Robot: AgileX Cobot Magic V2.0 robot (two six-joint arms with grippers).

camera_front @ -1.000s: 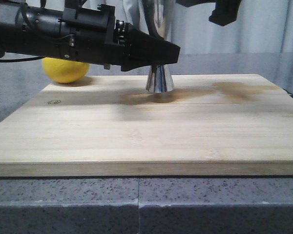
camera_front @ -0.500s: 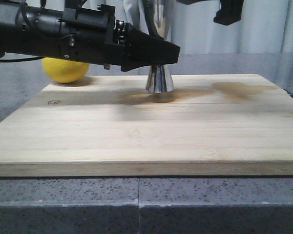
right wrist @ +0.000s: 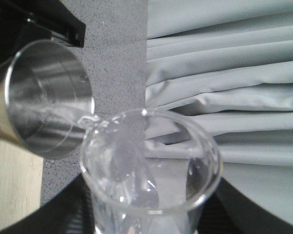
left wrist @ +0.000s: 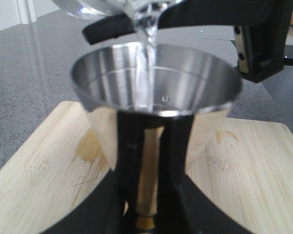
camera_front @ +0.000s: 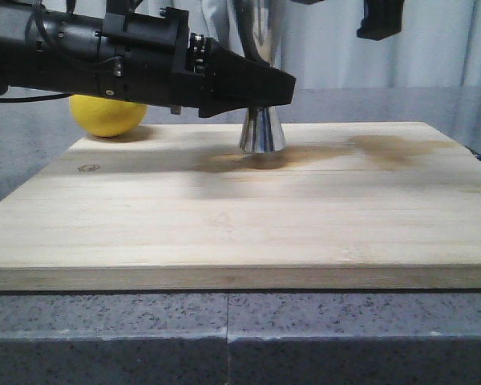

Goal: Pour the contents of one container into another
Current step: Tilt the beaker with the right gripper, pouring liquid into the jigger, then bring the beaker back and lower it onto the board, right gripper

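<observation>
The cutting board (camera_front: 240, 208) lay on the table (camera_front: 224, 337). The left end effector (left wrist: 145, 195) pinched the jigger (left wrist: 156, 92) at its waist; the right end effector (right wrist: 146, 229) held the tilted beaker (right wrist: 151, 165). Water was streaming in, so pouring seemed underway, unfinished.

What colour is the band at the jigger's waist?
Gold; the band on the jigger shows best in the left wrist view.

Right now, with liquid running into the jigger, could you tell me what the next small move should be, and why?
Probably hold the beaker at this tilt a little longer. A clear stream is falling from its spout into the steel jigger, which the left fingers grip at the waist. The level looks low, and dark wet patches show on the board.
</observation>
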